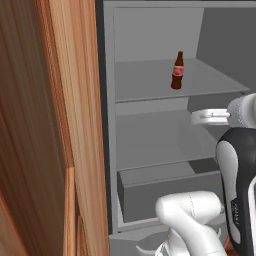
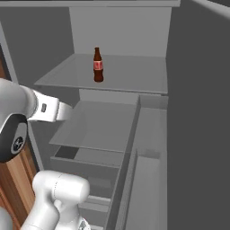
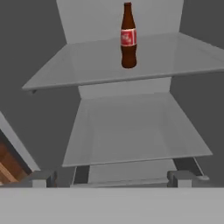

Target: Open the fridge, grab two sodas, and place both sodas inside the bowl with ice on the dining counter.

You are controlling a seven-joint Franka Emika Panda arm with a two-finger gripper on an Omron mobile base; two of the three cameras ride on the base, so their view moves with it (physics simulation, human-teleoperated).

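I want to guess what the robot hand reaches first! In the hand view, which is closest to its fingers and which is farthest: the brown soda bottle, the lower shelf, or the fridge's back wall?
1. Lower shelf: just ahead of the open gripper.
2. Soda bottle: standing on the upper shelf, higher and deeper in.
3. Back wall: behind the bottle, at the very rear.

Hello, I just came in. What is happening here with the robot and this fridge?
The tall grey fridge stands open in front of the white robot arm. A slim dark brown bottle with a red label stands upright on the upper grey shelf; the shelf below it is bare. The gripper is open and holds nothing, and it faces the shelves from outside, lower than the bottle. No grasp has begun yet.
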